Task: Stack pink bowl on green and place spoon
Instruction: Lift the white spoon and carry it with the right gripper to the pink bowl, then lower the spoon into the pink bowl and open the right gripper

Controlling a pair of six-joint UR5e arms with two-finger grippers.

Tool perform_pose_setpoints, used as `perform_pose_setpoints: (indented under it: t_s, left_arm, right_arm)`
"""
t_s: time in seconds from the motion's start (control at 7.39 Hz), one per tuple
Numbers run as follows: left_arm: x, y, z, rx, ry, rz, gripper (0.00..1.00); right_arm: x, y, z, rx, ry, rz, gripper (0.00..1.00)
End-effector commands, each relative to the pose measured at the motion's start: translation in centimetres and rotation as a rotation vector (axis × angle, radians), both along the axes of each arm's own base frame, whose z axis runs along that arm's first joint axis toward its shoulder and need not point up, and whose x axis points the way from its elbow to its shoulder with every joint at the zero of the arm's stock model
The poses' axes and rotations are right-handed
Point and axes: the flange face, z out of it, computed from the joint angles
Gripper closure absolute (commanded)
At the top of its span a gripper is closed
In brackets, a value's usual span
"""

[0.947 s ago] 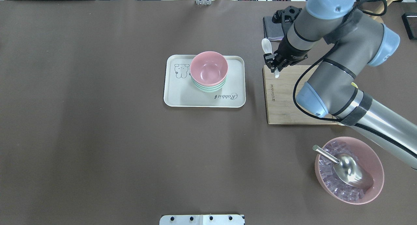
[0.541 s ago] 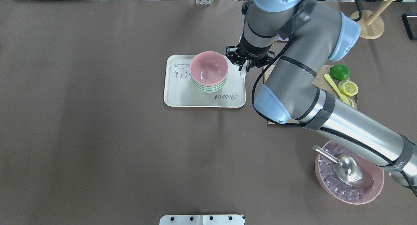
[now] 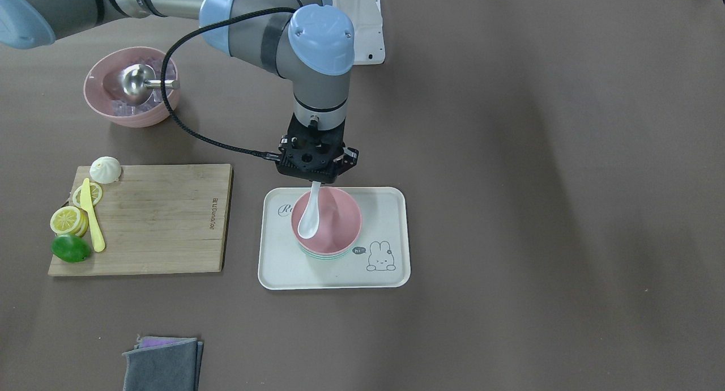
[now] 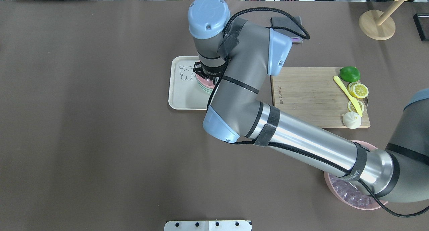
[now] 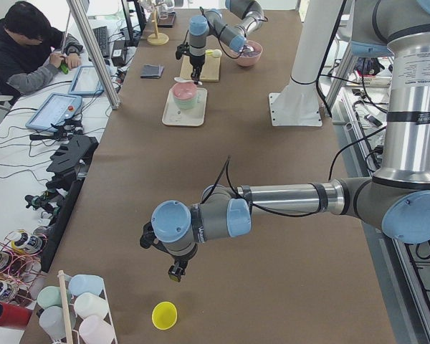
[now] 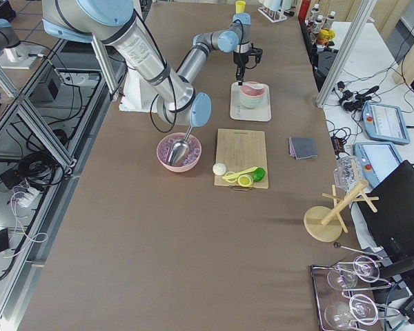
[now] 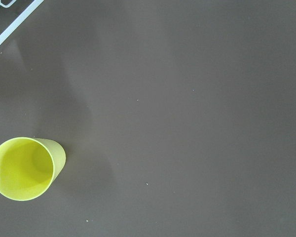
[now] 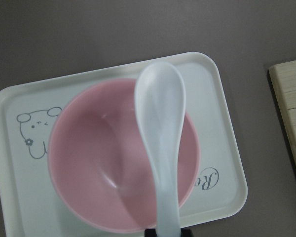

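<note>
The pink bowl (image 3: 337, 221) sits nested on the green bowl (image 3: 324, 257) on a cream tray (image 3: 391, 209). My right gripper (image 3: 315, 180) hangs directly over the stack and is shut on the handle of the white spoon (image 3: 309, 218), whose scoop points down over the pink bowl's hollow. In the right wrist view the spoon (image 8: 160, 128) lies across the pink bowl (image 8: 89, 163); whether it touches the bowl I cannot tell. From overhead the arm hides most of the stack, leaving a sliver of pink bowl (image 4: 200, 79). My left gripper (image 5: 175, 271) hovers far off over bare table; I cannot tell whether it is open or shut.
A wooden cutting board (image 3: 158, 221) beside the tray carries a lime (image 3: 70, 248), lemon slices, a yellow knife (image 3: 93, 215) and a white bun (image 3: 105, 169). A larger pink bowl (image 3: 131, 88) holds ice cubes and a steel scoop. A yellow cup (image 7: 22, 168) stands under the left wrist.
My right arm has swung left with the spoon, from above the cutting board's corner, past the tray's edge, to directly over the stacked bowls. The bowls have not moved.
</note>
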Motion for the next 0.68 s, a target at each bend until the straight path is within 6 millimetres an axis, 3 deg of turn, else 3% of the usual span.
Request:
perform_pose_setpoints:
  t_s: [0.0,0.14,0.27,0.41,0.54]
  left_arm:
    - [0.1,0.1,0.1,-0.002,0.000,0.001,0.01]
    - [0.1,0.1,0.2,-0.003,0.000,0.001,0.01]
    - [0.1,0.1,0.1,-0.002,0.000,0.001,0.01]
    - [0.0,0.1,0.0,0.000,0.000,0.000,0.01]
    - [0.0,0.1,0.1,-0.002,0.000,0.000,0.01]
  right_arm:
    - [-2.1,0.9,0.6,0.017,0.031,-0.034,1.00]
    - [-2.2,0.8,0.7,0.065,0.042,-0.096,1.00]
    - [-2.3,0.6,1.1,0.096,0.060,-0.124,0.81]
    - [-2.5,0.2,1.6,0.113,0.084,-0.121,0.36]
    - [-2.4,0.0,1.7,0.124,0.094,-0.116,0.01]
